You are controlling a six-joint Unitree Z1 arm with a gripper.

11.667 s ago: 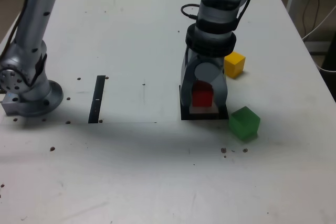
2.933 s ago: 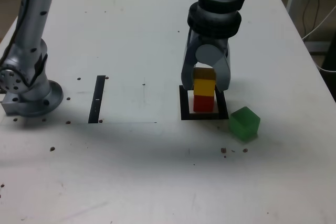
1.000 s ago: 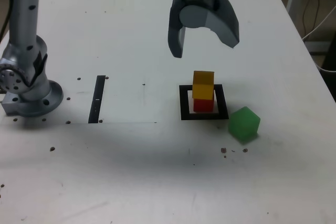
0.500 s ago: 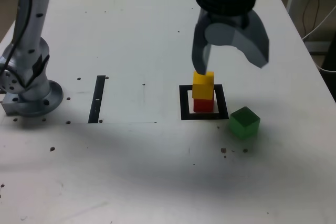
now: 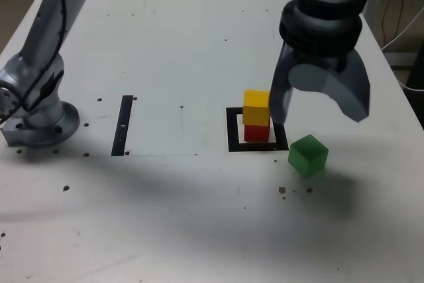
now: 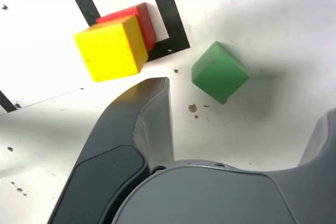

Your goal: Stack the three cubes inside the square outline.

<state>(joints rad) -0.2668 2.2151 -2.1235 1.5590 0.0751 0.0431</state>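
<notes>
The yellow cube (image 5: 256, 107) sits on top of the red cube (image 5: 257, 132) inside the black square outline (image 5: 232, 134). The green cube (image 5: 308, 155) lies on the table just outside the outline, toward the exterior view's right. My gripper (image 5: 318, 114) hangs open above the table, over the green cube and beside the stack, with nothing between its fingers. In the wrist view the yellow cube (image 6: 111, 48), the red cube (image 6: 140, 20), the outline (image 6: 168, 11) and the green cube (image 6: 219, 72) all show, and the green cube lies between the spread fingers (image 6: 149, 114).
A narrow black strip (image 5: 123, 124) lies on the white table (image 5: 172, 44) toward the exterior view's left. The arm's base (image 5: 33, 107) stands at the left edge. Small dark specks (image 5: 291, 190) dot the surface near the green cube.
My open gripper has swung from above the stack to the exterior view's right and risen, now over the green cube. The yellow-on-red stack has stayed put.
</notes>
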